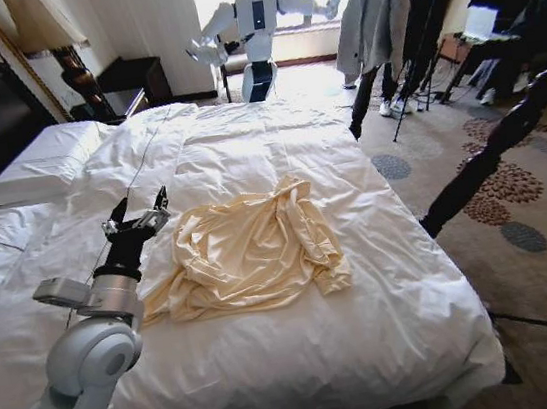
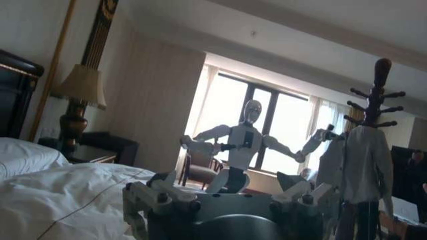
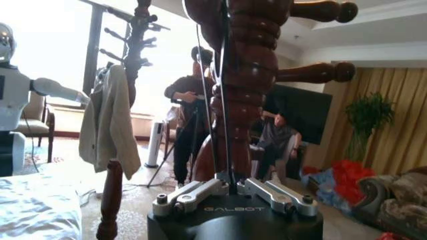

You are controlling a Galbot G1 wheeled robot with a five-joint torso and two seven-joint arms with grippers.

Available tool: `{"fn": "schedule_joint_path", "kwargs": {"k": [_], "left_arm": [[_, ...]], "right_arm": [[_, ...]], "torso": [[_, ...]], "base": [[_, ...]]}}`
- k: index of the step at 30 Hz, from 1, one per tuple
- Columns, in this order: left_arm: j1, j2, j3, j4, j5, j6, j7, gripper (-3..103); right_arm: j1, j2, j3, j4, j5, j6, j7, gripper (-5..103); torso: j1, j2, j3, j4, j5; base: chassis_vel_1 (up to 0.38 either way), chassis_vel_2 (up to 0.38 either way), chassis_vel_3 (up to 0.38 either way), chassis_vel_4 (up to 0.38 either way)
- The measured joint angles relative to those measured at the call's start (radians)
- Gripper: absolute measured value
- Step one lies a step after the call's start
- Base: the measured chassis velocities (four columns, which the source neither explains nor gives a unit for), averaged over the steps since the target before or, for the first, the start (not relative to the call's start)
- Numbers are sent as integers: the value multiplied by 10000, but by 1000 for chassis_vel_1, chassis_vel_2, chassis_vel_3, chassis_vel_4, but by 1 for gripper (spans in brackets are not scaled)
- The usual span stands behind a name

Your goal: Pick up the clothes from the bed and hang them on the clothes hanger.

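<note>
Clearly little was done: the clothes (image 1: 249, 250) lay on the bed (image 1: 370, 323), just beside the left gripper's (image 1: 139, 214) spread jaws; the right gripper's (image 3: 233, 192) jaws pinched the thin black clothes hanger (image 3: 223, 100).

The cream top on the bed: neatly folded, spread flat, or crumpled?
Crumpled. The cream top lies in a rumpled heap on the bed, sleeves bunched, beside the open left gripper.

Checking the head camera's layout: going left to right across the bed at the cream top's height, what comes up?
Left tool → cream top → bare duvet of the bed → patterned carpet.
</note>
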Motion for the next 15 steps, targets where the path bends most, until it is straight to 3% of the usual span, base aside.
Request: {"fn": "schedule_joint_path", "kwargs": {"k": [15], "left_arm": [[163,-241,-28,-122,246,-18,48,100]], "right_arm": [[254,-20,39,1826,30,69,354,0]], "torso": [[0,0,0,-4,-1]], "base": [[0,0,0,0]]}}
